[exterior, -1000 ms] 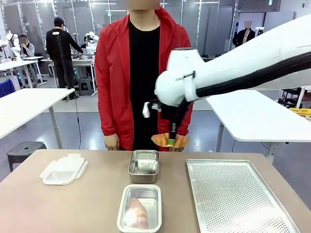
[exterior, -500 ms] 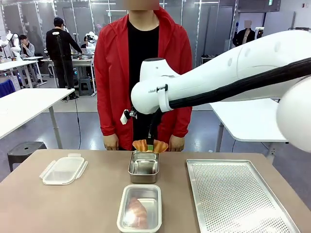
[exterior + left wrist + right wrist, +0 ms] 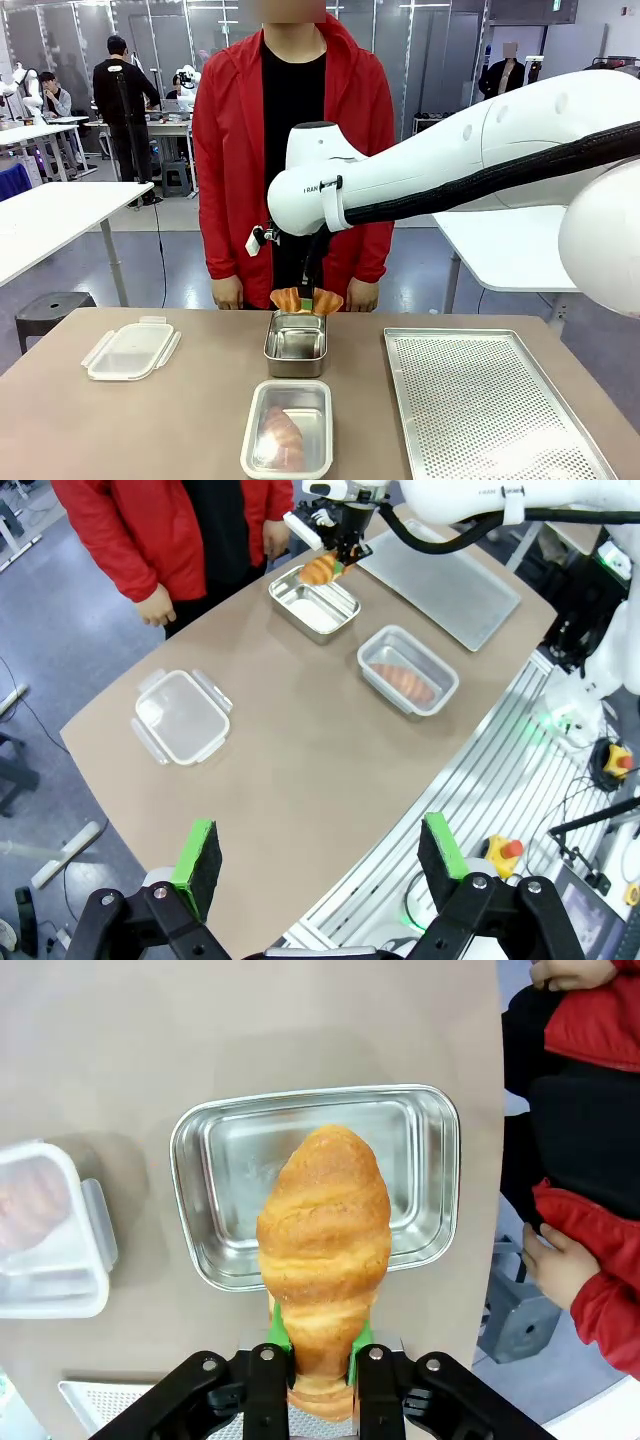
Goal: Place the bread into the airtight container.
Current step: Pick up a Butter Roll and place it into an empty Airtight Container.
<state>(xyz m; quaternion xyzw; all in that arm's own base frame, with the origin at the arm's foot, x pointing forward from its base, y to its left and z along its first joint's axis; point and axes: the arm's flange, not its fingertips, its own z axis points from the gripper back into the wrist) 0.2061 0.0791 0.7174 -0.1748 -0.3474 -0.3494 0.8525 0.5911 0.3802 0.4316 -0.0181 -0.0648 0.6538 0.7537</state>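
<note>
Front view: the right arm reaches across the middle of the worktop, and the right gripper hangs above the far rim of the steel container. It is closed on the bread, a croissant, which sits clear of the container's floor. The container is empty and lies near the worktop's far edge, just in front of a person in a red jacket, whose hands hang at that edge. Nearer the robot, a clear plastic container holds 1 more pastry; a narrow strip of bare worktop separates it from the steel one. A perforated metal tray fills the right part of the worktop, its left edge well apart from both containers. A clear lid lies alone to the left, with open worktop around it.

Right wrist view: the bread is pinched between the green pads at its lower end and points out over the steel container, covering the near rim. Bare metal floor shows on either side of it. The plastic container lies just beside the steel one.

Left wrist view: the left gripper is spread wide and holds nothing, high above the near edge of the worktop.
</note>
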